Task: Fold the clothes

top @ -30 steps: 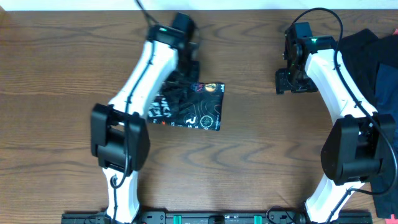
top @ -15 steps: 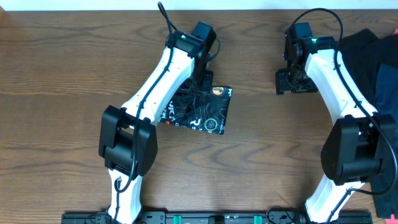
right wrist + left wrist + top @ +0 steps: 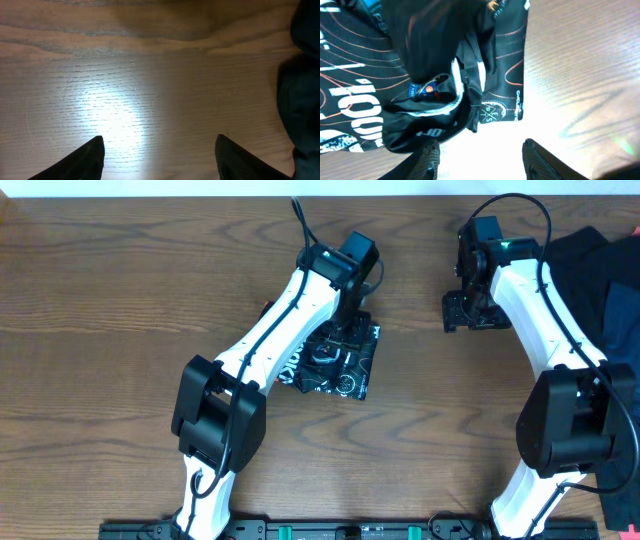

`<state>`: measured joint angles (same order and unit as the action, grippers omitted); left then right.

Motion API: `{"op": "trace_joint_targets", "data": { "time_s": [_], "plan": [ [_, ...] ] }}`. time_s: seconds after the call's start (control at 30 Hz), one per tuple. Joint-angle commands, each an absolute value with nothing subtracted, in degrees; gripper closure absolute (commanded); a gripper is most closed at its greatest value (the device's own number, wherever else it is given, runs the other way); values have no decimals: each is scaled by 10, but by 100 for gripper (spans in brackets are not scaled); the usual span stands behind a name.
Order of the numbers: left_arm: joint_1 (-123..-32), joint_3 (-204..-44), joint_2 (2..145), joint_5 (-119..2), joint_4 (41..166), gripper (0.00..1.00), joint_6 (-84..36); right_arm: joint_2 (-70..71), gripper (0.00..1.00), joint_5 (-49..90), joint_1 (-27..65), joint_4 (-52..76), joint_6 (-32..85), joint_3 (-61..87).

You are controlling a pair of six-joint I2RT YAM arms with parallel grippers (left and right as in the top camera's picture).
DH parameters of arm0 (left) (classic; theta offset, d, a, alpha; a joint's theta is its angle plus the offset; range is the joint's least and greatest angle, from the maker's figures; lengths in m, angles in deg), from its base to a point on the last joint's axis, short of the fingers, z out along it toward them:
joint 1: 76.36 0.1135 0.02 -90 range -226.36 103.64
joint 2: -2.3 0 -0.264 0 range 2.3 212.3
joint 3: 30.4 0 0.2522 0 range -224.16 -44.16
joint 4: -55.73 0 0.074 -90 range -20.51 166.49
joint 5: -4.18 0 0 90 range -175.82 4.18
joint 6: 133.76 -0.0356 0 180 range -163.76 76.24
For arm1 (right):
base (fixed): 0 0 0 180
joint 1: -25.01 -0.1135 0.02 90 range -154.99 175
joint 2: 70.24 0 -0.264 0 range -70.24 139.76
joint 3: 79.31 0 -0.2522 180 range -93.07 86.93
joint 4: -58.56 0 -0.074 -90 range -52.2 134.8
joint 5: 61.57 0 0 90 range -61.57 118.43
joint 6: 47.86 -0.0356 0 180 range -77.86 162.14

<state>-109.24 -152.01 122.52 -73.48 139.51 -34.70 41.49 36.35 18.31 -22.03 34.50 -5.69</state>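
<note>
Your folded garment lies near the middle of the tabletop. It is black with white lettering and thin orange contour lines. In the left wrist view its near side looks bunched rather than flat, with a small blue and red label showing in the folds. Your left end effector hangs over the garment's edge with its fingers spread wide and only bare wood between them. One finger sits just beside the cloth, and you cannot tell whether it touches. Your right end effector is well apart from the garment, toward the far right of the tabletop, also spread wide and holding nothing. A pile of dark clothes lies just beyond it at the right edge.
</note>
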Motion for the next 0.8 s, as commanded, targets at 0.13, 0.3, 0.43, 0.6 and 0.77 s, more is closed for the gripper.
{"op": "trace_joint_targets", "data": {
  "time_s": [0.13, 0.3, 0.43, 0.6, 0.77],
  "plan": [
    [-994, -1546, 1141, -743, 1393, 44, -377, 414, 30, 253, 180, -215, 432, -60],
    [-887, -1542, 1135, -743, 1388, 44, -358, 414, 33, 82, 138, -203, 573, -60],
    [-829, -1516, 1153, -743, 1357, 44, -350, 417, 37, 65, 82, -169, 576, -60],
    [-791, -1502, 1193, -743, 1354, 44, -346, 442, 33, 77, 3, -150, 576, -60],
    [-784, -1502, 1215, -743, 1358, 44, -347, 483, 31, 97, -64, -144, 566, -60]
  ]
}}
